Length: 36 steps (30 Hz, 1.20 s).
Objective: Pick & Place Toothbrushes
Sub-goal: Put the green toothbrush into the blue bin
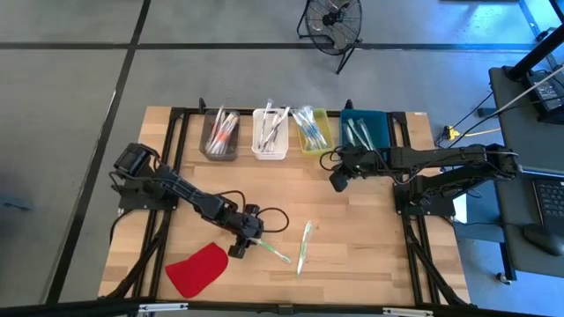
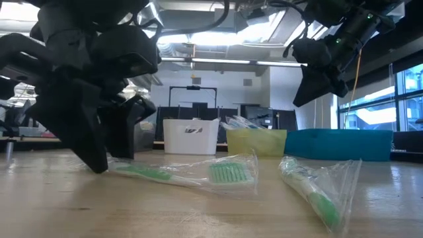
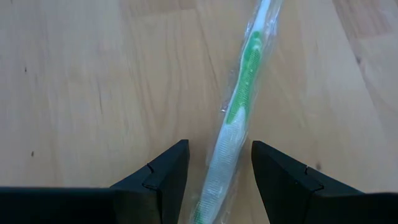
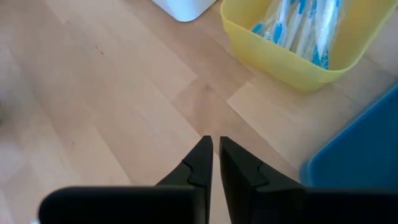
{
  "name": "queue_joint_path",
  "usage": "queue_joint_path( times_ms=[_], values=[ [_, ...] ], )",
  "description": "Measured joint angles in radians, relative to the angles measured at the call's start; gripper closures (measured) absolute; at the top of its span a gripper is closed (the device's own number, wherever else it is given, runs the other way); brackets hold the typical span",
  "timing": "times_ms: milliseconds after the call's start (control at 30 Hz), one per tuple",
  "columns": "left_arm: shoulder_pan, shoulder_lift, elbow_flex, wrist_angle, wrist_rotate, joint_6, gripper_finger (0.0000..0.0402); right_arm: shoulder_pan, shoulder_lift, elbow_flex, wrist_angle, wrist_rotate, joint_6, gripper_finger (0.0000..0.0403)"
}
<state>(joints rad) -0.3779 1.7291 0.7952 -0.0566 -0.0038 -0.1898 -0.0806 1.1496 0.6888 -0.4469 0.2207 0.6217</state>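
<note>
Jaws of the left gripper (image 3: 216, 177) stand apart astride a wrapped green toothbrush (image 3: 235, 118) on the table (image 1: 370, 229).
Right gripper (image 4: 215, 160), jaws nearly together, hangs empty near the yellow bin (image 4: 281, 57).

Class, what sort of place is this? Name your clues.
Probably a robotics lab: a wooden table on a concrete floor, a floor fan beyond it, exposed ceiling ducts overhead.
</note>
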Motion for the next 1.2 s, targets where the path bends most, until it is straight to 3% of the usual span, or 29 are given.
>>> queue_joint_path(
  times_ms=[233, 500, 800, 1200],
  values=[
    [-0.001, 0.021, 0.001, -0.015, -0.031, 0.039, 0.0241, 0.000, 0.000, 0.000, 0.000, 0.000, 0.000, 0.0381],
    [-0.002, 0.021, 0.002, -0.041, -0.063, 0.077, 0.0310, 0.000, 0.000, 0.000, 0.000, 0.000, 0.000, 0.0399],
    [-0.007, 0.018, 0.001, -0.061, -0.062, 0.089, 0.0377, 0.000, 0.000, 0.000, -0.003, 0.013, -0.005, 0.0373],
    [-0.014, -0.046, -0.008, -0.106, -0.047, 0.047, 0.0377, 0.077, 0.000, 0.000, -0.013, 0.028, -0.091, 0.0399]
  ],
)
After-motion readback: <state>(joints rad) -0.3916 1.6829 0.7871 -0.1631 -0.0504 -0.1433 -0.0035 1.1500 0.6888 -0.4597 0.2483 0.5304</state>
